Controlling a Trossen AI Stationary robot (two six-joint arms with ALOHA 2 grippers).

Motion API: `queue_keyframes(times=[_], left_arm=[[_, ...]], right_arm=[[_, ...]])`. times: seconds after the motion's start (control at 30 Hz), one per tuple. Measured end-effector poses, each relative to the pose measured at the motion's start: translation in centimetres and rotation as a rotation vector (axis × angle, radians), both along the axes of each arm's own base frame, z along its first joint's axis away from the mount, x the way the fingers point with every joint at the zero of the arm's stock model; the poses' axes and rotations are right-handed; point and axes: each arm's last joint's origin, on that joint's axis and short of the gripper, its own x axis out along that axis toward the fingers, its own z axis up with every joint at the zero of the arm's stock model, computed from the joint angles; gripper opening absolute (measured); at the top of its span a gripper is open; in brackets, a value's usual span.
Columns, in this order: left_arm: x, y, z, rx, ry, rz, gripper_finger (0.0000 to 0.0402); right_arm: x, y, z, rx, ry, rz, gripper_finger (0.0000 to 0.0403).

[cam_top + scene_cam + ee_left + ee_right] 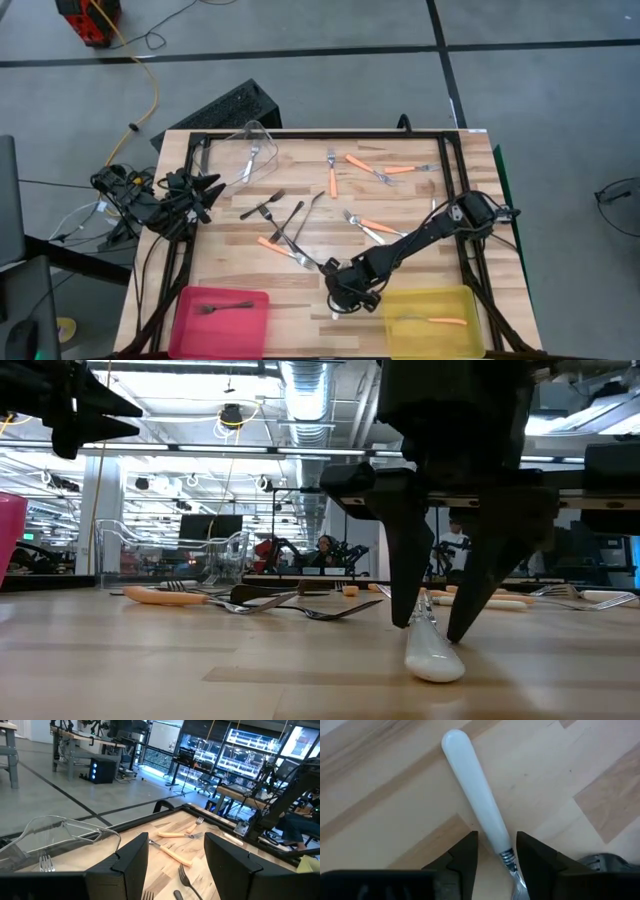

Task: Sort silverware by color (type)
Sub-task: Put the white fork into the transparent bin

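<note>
Right tool (496, 851) stands low over the pale wooden tabletop (300, 300) near its front edge, between the pink plastic bin (220, 320) and the yellow plastic bin (432, 318). Its two dark fingers (400, 560) straddle a white-handled piece of silverware (476, 795) lying flat on the wood, at the neck where the handle meets the metal stem. The fingers sit close on either side of that neck (a thin gap shows on at least one side), so the tool is part-closed around the piece and not clamped on it. In the low view the fingertips reach down to the tabletop beside the rounded white handle end (432, 656).

Left tool (175, 865) is part open and holds nothing; it hangs above the left edge of the tabletop, beside the tipped clear plastic bin (250, 150), which contains a silver fork (253, 160).

Orange-handled forks (360, 163) lie toward the far side, dark forks (262, 208) near the middle. One dark fork (222, 308) lies in the pink bin and one orange-handled fork (445, 321) in the yellow bin.
</note>
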Motion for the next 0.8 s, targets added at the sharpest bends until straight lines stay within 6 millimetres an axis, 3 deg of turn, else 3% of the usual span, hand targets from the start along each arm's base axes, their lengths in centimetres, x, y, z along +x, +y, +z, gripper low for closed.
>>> queue_keyframes(times=[0.43, 0.8], left_arm=[[0.0, 0.0, 0.0, 0.0, 0.0, 0.0, 0.0178], [0.0, 0.0, 0.0, -0.001, -0.001, 0.0, 0.0178]], right_arm=[[-0.1, -0.42, -0.07, -0.004, 0.031, -0.039, 0.0067], [0.07, -0.33, 0.07, 0.078, 0.052, -0.224, 0.0057]])
